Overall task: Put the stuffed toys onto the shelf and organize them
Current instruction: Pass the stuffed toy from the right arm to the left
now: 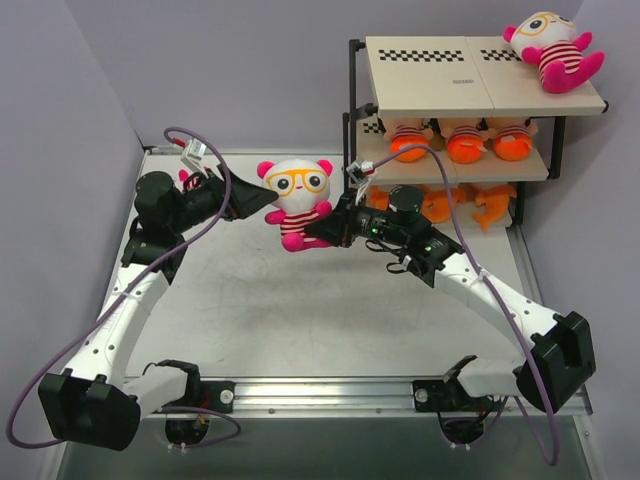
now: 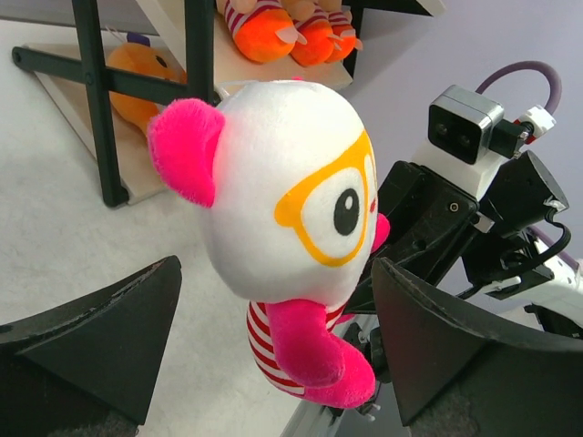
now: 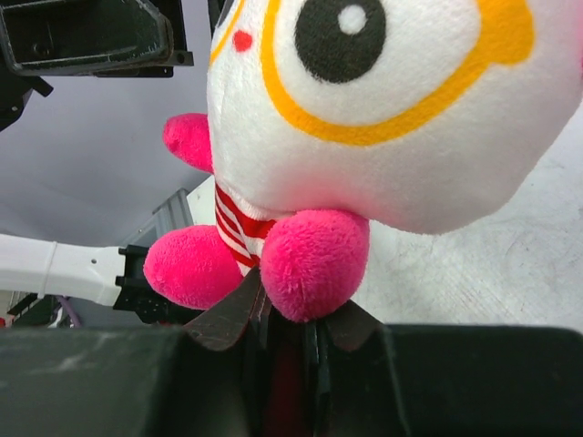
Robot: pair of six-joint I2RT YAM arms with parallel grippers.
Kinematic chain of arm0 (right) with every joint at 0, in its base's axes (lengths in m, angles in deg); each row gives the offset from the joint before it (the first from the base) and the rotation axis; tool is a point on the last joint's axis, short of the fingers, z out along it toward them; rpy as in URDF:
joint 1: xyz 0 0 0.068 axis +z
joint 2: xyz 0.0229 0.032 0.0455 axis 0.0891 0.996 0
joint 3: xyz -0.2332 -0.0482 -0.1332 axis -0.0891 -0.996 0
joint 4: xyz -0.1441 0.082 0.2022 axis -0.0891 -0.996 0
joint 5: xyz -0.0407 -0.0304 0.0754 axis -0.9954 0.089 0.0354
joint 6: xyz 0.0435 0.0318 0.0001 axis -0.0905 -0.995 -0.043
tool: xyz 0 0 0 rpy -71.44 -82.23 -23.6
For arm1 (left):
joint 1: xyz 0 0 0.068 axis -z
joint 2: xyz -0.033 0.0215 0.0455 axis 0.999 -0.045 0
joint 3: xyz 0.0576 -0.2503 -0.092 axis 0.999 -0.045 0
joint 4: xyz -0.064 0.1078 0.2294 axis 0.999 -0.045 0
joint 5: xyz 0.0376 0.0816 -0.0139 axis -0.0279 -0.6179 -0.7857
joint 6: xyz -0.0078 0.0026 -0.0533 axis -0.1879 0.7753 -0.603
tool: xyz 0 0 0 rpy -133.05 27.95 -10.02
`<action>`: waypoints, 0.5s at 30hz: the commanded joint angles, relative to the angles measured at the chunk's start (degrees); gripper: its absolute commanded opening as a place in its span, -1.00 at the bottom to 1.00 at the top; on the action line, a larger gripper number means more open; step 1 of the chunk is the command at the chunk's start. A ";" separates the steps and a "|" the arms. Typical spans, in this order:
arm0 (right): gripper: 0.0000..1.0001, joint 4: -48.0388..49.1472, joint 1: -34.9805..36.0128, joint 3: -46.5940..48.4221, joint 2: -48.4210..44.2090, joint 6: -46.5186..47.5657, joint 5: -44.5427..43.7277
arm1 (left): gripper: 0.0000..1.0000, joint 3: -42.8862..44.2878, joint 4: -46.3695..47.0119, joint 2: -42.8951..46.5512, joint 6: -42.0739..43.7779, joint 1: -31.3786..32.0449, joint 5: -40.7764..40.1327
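Above the table [image 1: 300, 300], over its middle, left of the shelf [image 1: 354, 110]: left gripper [image 1: 258, 200], jaws wide, flanking the glasses toy [image 1: 296, 195]; right gripper [image 1: 318, 232], clamped on its pink foot. Step judged: hand-over to right arm; next, lift toy to top board [image 1: 440, 85], beside its twin [image 1: 555, 50].

We're seeing one glasses plush [image 1: 296, 200] hanging upright beside the shelf [image 1: 470, 85], a second plush [image 1: 553, 50] lying on top; dolls [image 1: 462, 140], sharks [image 1: 490, 207] sitting below.

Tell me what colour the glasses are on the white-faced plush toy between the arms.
Yellow-orange, on the pink-eared plush toy, clearest in the left wrist view.
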State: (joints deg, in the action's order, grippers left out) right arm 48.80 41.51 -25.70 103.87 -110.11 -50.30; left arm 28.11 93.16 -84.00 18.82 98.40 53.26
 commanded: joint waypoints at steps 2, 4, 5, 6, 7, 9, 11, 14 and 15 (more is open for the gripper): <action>-1.00 1.41 -0.10 3.41 0.86 1.98 5.04 | 0.88 3.01 0.51 -0.98 0.76 -0.52 2.58; -1.00 1.50 -0.10 3.50 1.12 2.16 5.74 | 0.88 3.01 1.47 -1.25 -0.03 -0.44 2.49; -1.00 1.33 -0.10 3.59 1.21 2.25 5.92 | 0.88 3.01 1.91 -1.51 -0.38 -0.52 2.40; -1.00 1.41 -0.10 3.59 1.30 2.25 6.27 | 0.88 3.01 2.88 -1.60 -1.16 -0.44 2.49; -1.00 1.41 -0.10 3.59 1.39 2.42 6.53 | 0.88 2.92 3.49 -1.69 -1.61 -0.52 2.40; -1.00 1.59 -0.10 3.59 1.65 2.51 7.15 | 0.88 2.92 4.72 -2.04 -2.31 -0.44 2.40; -1.00 1.94 -0.10 3.67 2.00 2.51 7.85 | 0.88 2.74 5.17 -2.65 -2.75 -0.35 2.31; -1.00 2.11 -0.02 4.20 2.44 2.60 8.73 | 0.88 2.22 6.13 -2.92 -3.72 -0.26 2.23; -1.00 1.94 -0.02 4.46 2.44 2.77 8.91 | 0.88 1.61 6.75 -2.83 -4.07 -0.35 2.14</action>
State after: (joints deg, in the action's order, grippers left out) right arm 47.45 41.51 -25.00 106.17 -108.45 -44.38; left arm 28.13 95.12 -86.80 16.13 98.27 54.40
